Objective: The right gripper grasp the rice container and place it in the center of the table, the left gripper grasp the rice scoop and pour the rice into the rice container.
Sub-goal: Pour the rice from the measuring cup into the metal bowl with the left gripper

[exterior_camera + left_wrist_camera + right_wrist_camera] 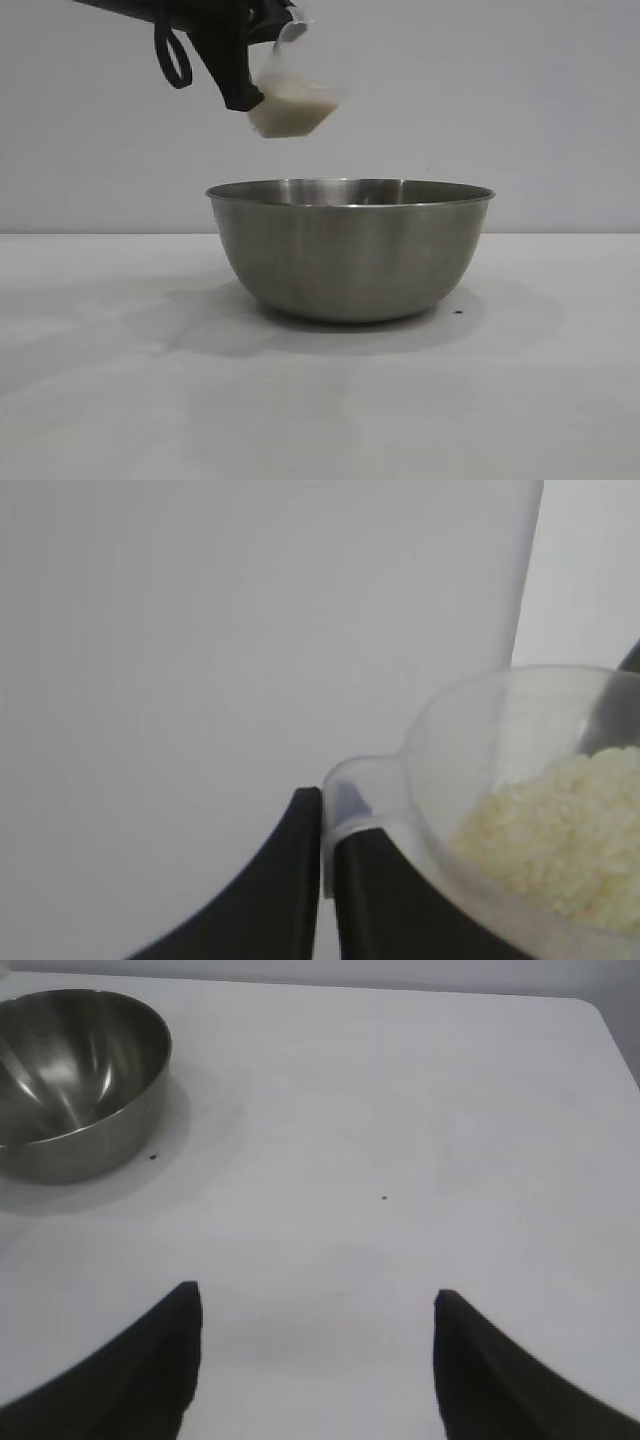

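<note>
The rice container (350, 248), a wide steel bowl, stands on the white table (100, 400) in the middle; it also shows in the right wrist view (70, 1080), and what shows of its inside looks bare. Above its left rim hangs the rice scoop (292, 105), a translucent cup tilted toward the bowl, with white rice (565, 835) inside. My left gripper (326, 810) is shut on the scoop's handle (350, 800). My right gripper (315, 1295) stands open over bare table, away from the bowl, with nothing between its fingers.
A tiny dark speck (384, 1198) lies on the table beyond the right gripper, and another (458, 311) sits beside the bowl. A plain pale wall (500, 100) stands behind the table.
</note>
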